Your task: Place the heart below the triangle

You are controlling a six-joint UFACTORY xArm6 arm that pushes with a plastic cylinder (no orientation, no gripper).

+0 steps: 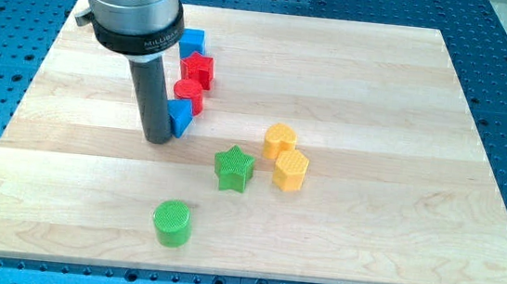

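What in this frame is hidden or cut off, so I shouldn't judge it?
- Blue triangle: its left part is behind the rod; whether my tip touches it can't be told.
- Blue block at the view's top: partly covered by the arm's housing, shape unclear.
- Red cylinder: the red star meets it; contact unclear.
- Yellow heart: its lower right part is slightly covered by the yellow hexagon.
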